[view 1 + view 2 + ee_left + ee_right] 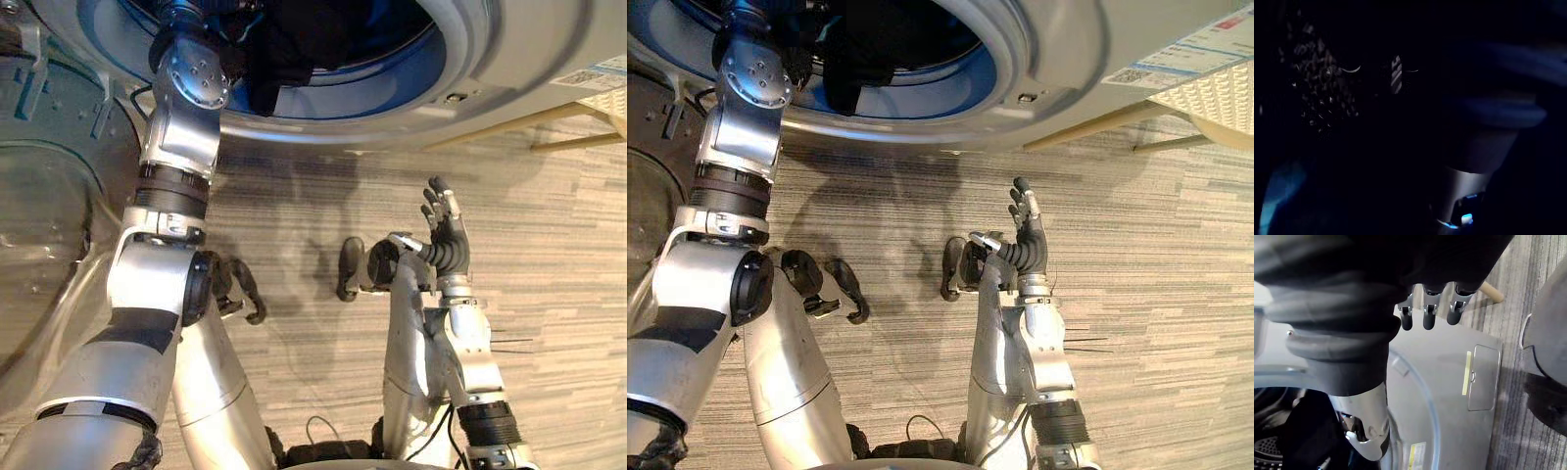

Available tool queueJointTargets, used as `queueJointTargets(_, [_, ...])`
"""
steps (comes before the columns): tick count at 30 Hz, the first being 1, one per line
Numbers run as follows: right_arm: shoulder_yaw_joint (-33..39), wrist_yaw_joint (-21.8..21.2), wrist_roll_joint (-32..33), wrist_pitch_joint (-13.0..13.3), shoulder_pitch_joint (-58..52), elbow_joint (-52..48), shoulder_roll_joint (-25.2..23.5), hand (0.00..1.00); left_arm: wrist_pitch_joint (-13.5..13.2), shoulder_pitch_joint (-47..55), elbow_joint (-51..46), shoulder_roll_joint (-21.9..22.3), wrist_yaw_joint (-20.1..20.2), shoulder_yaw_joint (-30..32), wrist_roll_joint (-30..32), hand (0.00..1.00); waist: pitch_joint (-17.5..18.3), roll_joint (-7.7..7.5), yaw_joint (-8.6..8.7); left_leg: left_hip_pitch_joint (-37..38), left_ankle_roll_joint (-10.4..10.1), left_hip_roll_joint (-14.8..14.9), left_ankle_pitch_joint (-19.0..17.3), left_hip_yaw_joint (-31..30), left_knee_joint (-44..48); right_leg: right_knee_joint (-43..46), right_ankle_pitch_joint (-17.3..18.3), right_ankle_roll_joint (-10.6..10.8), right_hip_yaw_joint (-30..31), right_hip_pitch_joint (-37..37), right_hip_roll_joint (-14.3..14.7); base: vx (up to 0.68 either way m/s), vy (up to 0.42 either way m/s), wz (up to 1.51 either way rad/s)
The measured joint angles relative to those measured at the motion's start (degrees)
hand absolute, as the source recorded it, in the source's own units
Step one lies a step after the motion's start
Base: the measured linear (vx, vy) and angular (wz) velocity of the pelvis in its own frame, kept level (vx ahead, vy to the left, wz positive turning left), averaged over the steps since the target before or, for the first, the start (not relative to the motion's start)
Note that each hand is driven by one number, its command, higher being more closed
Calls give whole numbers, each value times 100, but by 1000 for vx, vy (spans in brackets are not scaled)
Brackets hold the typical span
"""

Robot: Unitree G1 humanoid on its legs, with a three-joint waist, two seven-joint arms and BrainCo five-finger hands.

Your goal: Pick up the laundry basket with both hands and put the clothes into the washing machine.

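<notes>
- Step in hand, as I judge it: loading the washer. The silver-grey left arm [181, 127] runs up towards 12 o'clock. It passes over the rim of the grey washing machine [529, 59] into its round, blue-ringed drum opening [392, 83].
- The left hand lies inside the drum, hidden among cloth and darkness. The left wrist view gives little beyond a patch of perforated metal drum wall [1317, 93], so I cannot tell whether that hand is grasping a garment or released.
- The task's thing, the dark crumpled clothes [289, 44], sits in the drum at 12 o'clock, just beside where the left arm goes in. One fold hangs down over the blue ring.
- The right hand [446, 235] is released, straight and empty. It is held over the grey striped floor [549, 294] at about 3 o'clock, well apart from the drum and the clothes.
- The clear round washer door [39, 225] stands swung open at 9 o'clock.
- A pale lattice-walled object [1215, 98] shows at the edge near 2 o'clock. It may be the laundry basket, but I cannot tell.
- Next move, by my reading: leave the cloth deep in the drum. Then draw the arm out without dragging the hanging fold back over the rim. That fold may need a push inward.
</notes>
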State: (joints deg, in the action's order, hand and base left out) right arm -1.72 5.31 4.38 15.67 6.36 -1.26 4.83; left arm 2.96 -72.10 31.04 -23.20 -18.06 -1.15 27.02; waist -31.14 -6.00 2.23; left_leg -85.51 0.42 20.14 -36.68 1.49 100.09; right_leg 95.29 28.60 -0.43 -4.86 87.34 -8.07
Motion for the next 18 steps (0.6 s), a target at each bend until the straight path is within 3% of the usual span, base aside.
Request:
queueJointTargets(4, [-16, -43, -16, -86, 1, -13, -9, 0, 1, 215, -420, -197, 111, -80, 1, 0, 12, 9, -14, 59, -40, -20, 47, -3, -88, -37, 14, -27, -17, -49, -3, 29, -44, 5])
queueJointTargets(10, [-36, -223, -51, -389, -60, -17, -109, 0, -190, 934, -1184, -770, 977, -408, -480, 0, 58, 56, -10, 340, -85, 7, 69, -37, -242, -207, 26, -50, -91, -357, 47, 25, -41, -2])
queueJointTargets(12, [-40, -338, -52, -505, -145, -16, -123, 0, -308, 1311, -1454, -1075, 1274, -570, -867, 0, 295, 63, -27, 359, -93, 77, 72, -10, -330, -303, 26, -54, -102, -359, 107, 39, -48, -11])
queueJointTargets(13, [-38, -418, -57, -511, -258, -11, -122, 0, -402, 1639, -1597, -1177, 1460, -604, -1207, 0, 590, 81, -42, 302, -103, 85, 76, 22, -404, -356, 25, -57, -99, -271, 111, 62, -49, -7])
queueJointTargets(18, [-14, -481, -66, -509, -298, -3, -123, 0, -619, 2291, -2220, -1609, 1674, -579, -1954, 0, 779, 102, -84, 307, -159, 92, 104, 10, -475, -388, 54, -112, -138, -266, 120, 61, -46, -1])
